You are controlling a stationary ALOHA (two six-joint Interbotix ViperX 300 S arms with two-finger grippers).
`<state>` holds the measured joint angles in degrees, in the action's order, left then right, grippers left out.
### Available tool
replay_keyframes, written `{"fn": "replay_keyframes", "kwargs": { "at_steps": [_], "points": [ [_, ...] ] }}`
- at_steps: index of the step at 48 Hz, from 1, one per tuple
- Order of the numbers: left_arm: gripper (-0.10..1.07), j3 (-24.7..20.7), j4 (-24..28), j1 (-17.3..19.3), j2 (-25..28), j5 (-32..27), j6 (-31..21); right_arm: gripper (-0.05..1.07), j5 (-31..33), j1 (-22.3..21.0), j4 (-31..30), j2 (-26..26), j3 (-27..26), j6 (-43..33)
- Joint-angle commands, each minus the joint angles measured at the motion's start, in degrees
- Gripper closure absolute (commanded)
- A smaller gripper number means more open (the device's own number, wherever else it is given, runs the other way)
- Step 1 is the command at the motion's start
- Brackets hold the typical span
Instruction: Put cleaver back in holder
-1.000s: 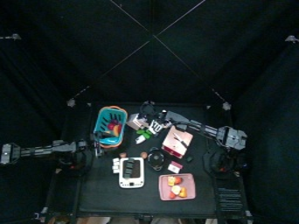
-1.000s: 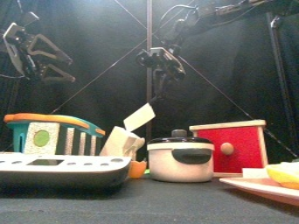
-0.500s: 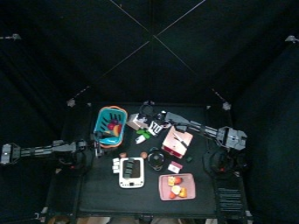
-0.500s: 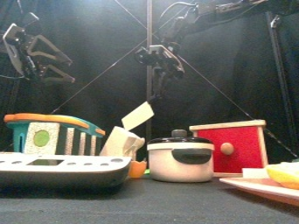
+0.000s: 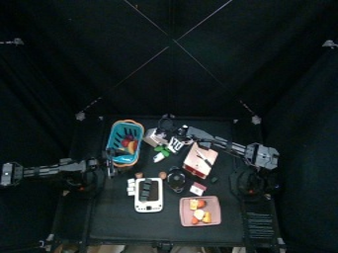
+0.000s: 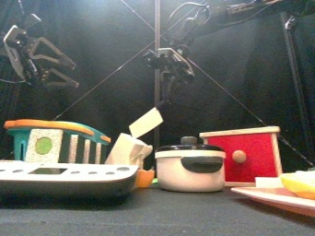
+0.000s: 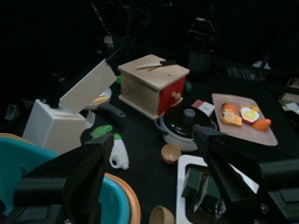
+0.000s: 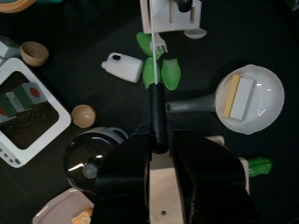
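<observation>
Since a second ago almost nothing has shifted; the left gripper (image 6: 35,57) stays put at upper left. Nearest in the front view lies a white scale (image 6: 62,180), with a small pot (image 6: 189,167) and a red box (image 6: 248,153) behind it. Farther back, the cleaver (image 6: 146,123) is held near its white holder (image 6: 125,150). The left jaws hang released. The right gripper (image 6: 169,63) holds the cleaver by its handle; it is part open.

So the basket (image 6: 55,138) sits on the left, cleaver (image 6: 145,122) held near its holder (image 6: 123,150) beside it, pot (image 6: 189,168) in front, box (image 6: 246,154) right, scale (image 6: 68,180) front-left, plate (image 6: 285,195) front-right.
</observation>
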<state>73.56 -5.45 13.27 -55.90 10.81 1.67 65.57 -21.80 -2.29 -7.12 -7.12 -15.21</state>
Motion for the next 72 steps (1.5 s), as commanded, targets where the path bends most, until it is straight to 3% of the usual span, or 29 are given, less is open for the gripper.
{"fn": "replay_keyframes", "kwargs": {
  "at_steps": [1,39,72],
  "points": [
    [-0.05,-0.8,0.2,0.3,0.1,0.3,0.0,0.53,-0.1,0.1,-0.1,1.4,-1.1,0.1],
    [-0.05,-0.6,0.2,0.3,0.1,0.3,0.1,0.53,0.0,-0.1,-0.1,-1.2,-2.0,0.1],
    [-0.06,-0.4,0.1,0.7,0.1,0.3,0.0,0.53,10.9,-0.1,-1.3,-6.8,-13.1,4.1]
  ]
}}
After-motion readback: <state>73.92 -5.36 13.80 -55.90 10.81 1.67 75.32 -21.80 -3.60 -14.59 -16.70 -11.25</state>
